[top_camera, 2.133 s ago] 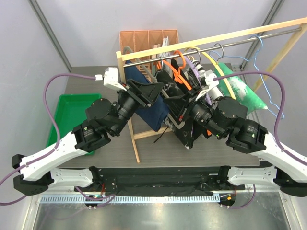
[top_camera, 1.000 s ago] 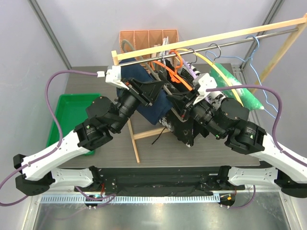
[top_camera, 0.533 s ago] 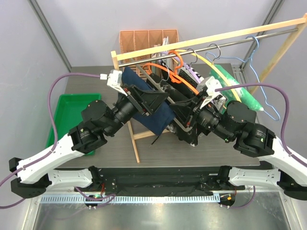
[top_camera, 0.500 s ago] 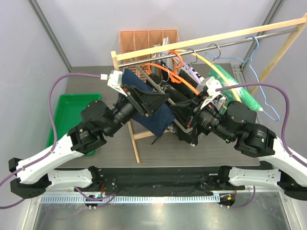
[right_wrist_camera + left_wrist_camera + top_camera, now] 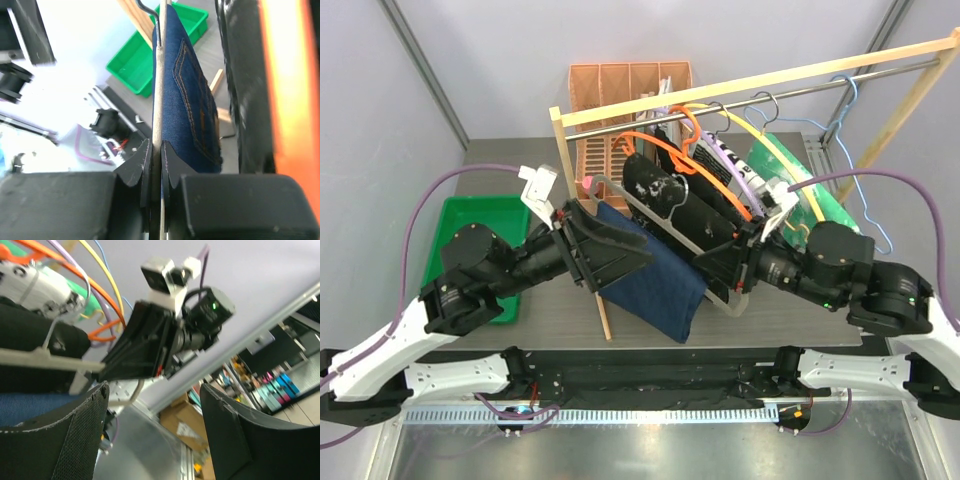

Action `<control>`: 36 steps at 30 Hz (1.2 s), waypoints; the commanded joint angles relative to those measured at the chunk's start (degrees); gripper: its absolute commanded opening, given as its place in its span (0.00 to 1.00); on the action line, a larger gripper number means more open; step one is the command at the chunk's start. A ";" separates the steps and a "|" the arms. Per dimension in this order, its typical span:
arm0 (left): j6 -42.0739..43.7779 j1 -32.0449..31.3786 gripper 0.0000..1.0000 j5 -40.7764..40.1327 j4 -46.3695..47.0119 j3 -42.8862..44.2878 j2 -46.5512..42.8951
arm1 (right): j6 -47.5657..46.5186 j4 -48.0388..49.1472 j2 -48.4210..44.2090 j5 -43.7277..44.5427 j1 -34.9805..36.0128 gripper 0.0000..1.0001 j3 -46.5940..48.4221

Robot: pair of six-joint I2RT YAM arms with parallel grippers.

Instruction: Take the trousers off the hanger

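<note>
Beyond the clamp, speckled trousers (image 5: 240, 100) and orange hanger (image 5: 287, 100) are blurred.

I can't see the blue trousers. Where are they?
In the top view, the blue trousers hang on the hanger, between the wooden post and the black speckled trousers.

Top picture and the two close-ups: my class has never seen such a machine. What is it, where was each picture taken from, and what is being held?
The left arm and right arm are robots bolted at the near edge of the table. The large picture looks down from above and behind them. The other two come from a camera on each wrist. A wooden rail carries hangers, and a green tray sits on the table. The right hand is shut on a grey hanger draped with navy trousers. Black speckled trousers hang beside. The left hand is open, holding nothing.
</note>
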 commanded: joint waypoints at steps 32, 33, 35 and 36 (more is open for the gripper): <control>22.02 -50.41 0.61 -84.22 -39.39 19.17 24.08 | 29.05 5.73 4.86 13.77 0.23 0.01 4.75; 22.27 -50.15 0.60 -85.10 -38.60 18.91 24.08 | 29.13 5.56 4.86 13.77 0.23 0.01 4.75; 22.11 -48.40 0.58 -84.23 -37.46 18.81 24.25 | 29.40 5.55 4.60 13.85 0.23 0.01 4.31; 18.45 -47.52 0.55 -83.45 -38.67 19.25 24.34 | 29.57 5.56 4.43 13.94 0.23 0.01 4.14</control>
